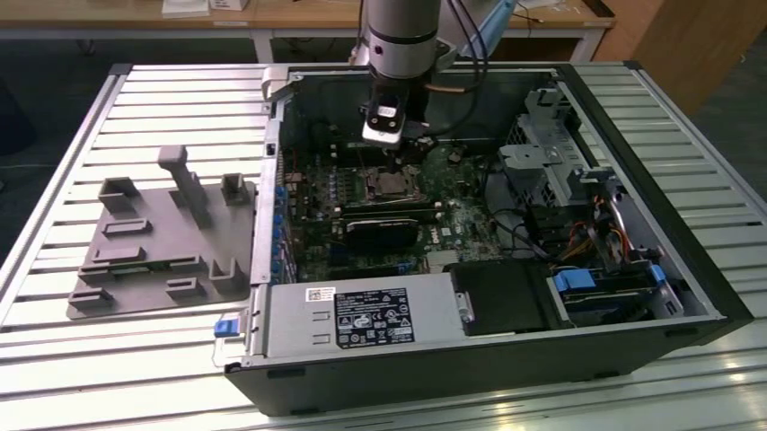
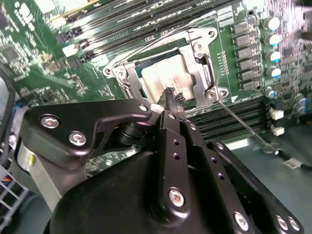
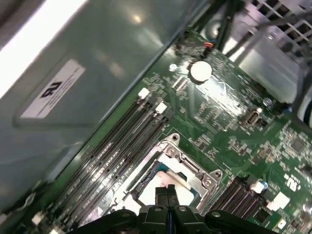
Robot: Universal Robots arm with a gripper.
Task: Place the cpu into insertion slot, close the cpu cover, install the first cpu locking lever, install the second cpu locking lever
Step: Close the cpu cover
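One cpu (image 2: 163, 78) sat flat in the insertion slot (image 1: 389, 185). Its pale metal top showed through the window of the cpu cover (image 2: 197, 41), which lay down around it. Your tool (image 2: 173, 97) had its fingertips pinched together with nothing between them (you could see the same in the first wrist view). The tips were right at one edge of the cpu, though I could not tell whether they touched it. A thin wire locking lever (image 2: 241, 122) angled out from one corner of the cover across the green motherboard (image 3: 229, 112), beside the long black memory slots (image 3: 117, 146). In the exterior view your arm (image 1: 401, 45) reached down into the open computer case (image 1: 707, 296). The case lay on the slatted worktop (image 1: 180, 90), and a grey moulded fixture (image 1: 156, 242) stood just beside it on the exterior view's left.
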